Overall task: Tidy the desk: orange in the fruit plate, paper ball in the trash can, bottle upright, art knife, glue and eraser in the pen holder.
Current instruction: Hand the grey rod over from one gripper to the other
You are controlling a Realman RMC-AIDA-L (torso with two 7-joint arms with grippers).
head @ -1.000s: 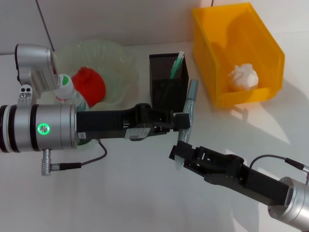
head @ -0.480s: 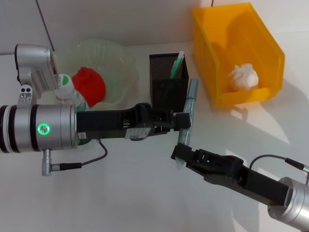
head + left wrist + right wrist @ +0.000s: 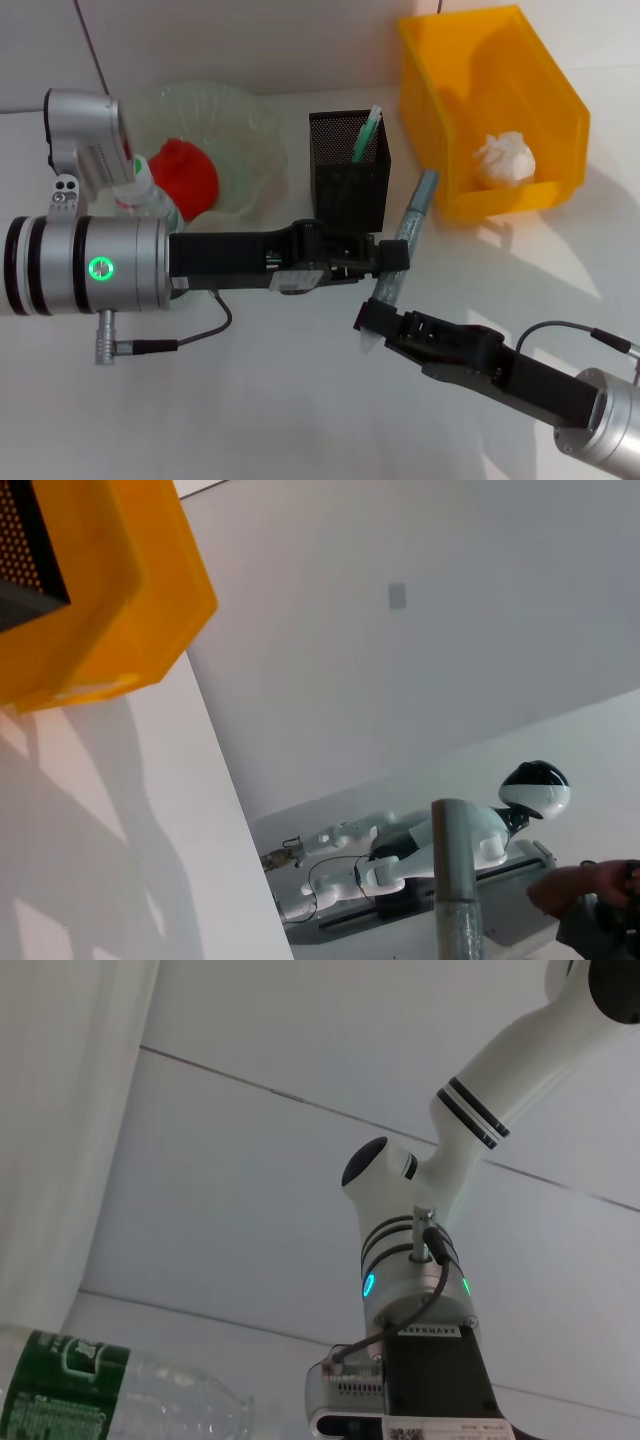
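Note:
My left gripper (image 3: 392,258) is shut on the grey art knife (image 3: 415,215), holding it tilted in the air just right of the black mesh pen holder (image 3: 345,190). The knife (image 3: 456,880) shows as a grey stub in the left wrist view. Its pale lower end lies at my right gripper (image 3: 372,320), which reaches in from the lower right. The orange (image 3: 185,178) rests in the pale green fruit plate (image 3: 250,130). The paper ball (image 3: 505,158) lies in the yellow trash can (image 3: 560,110). The bottle (image 3: 135,180) stands behind my left arm. Glue and eraser are out of view.
A green pen (image 3: 367,135) sticks out of the pen holder. The trash can (image 3: 110,600) stands close on the holder's right. My left forearm spans the table's left half in front of the plate and bottle (image 3: 120,1410).
My left gripper has shifted right and slightly down, swinging the knife's upper end toward the trash can. The knife's lower end and the right gripper have barely moved.

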